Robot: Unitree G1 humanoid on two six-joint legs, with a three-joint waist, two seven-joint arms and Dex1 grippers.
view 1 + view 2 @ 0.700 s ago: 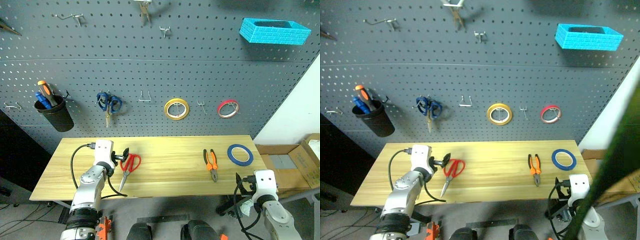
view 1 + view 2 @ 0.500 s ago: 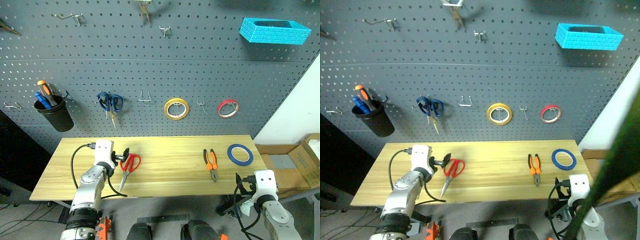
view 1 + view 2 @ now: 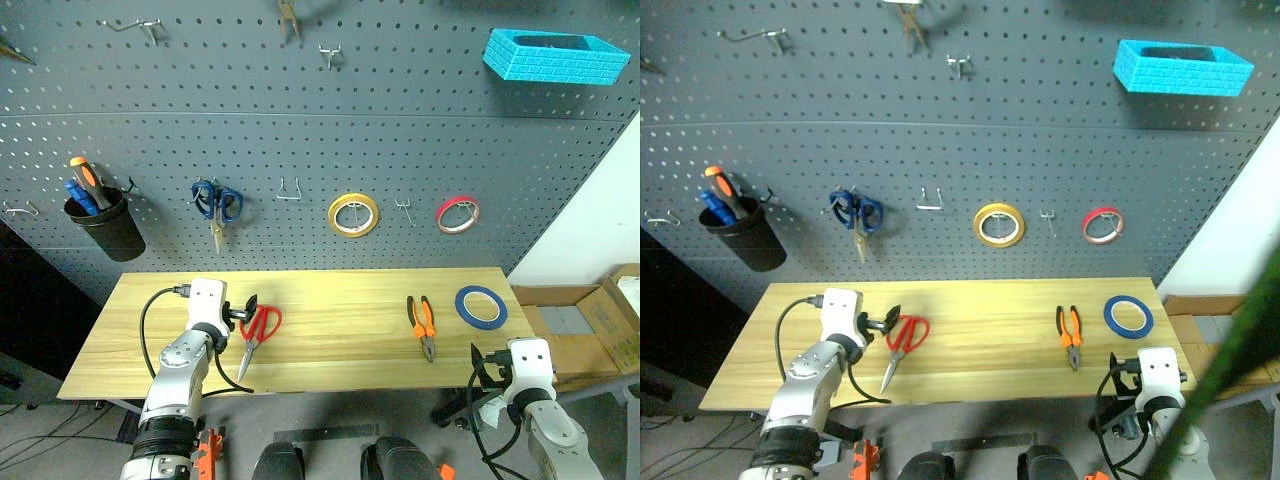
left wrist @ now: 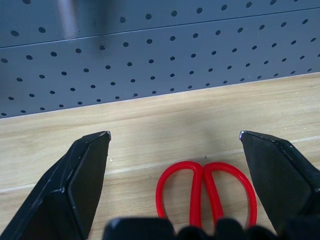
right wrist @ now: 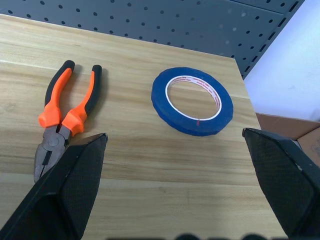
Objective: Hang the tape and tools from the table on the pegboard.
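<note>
Lying left of centre on the table [image 3: 330,340], the red scissors [image 3: 256,334] point blades-near, just off the left gripper [image 3: 246,312]; its wrist view shows handles [image 4: 206,192] between wide-open fingers [image 4: 75,185]. Right gripper [image 5: 175,200], also open, faces the blue tape [image 5: 192,100].

The table [image 3: 330,340] stands against the foot of the pegboard [image 3: 300,130]. On the table's left part lie the scissors [image 3: 255,335], handles toward the pegboard, blades toward the front edge. The left gripper [image 4: 175,137] sits just before these handles, a finger either side. On the right part lie the pliers [image 3: 422,325], with the tape [image 3: 481,307] just beside them, nearer the right end, flat on the table. The right gripper [image 5: 175,142] hangs off the front right corner, before the pliers and the tape, touching neither.

On the pegboard, left to right: a cup [image 3: 100,222] holding screwdrivers [image 3: 82,185], a second pair of scissors [image 3: 217,205], two tape rolls [image 3: 354,215] [image 3: 456,214]. A basket [image 3: 555,55] hangs at upper right.
</note>
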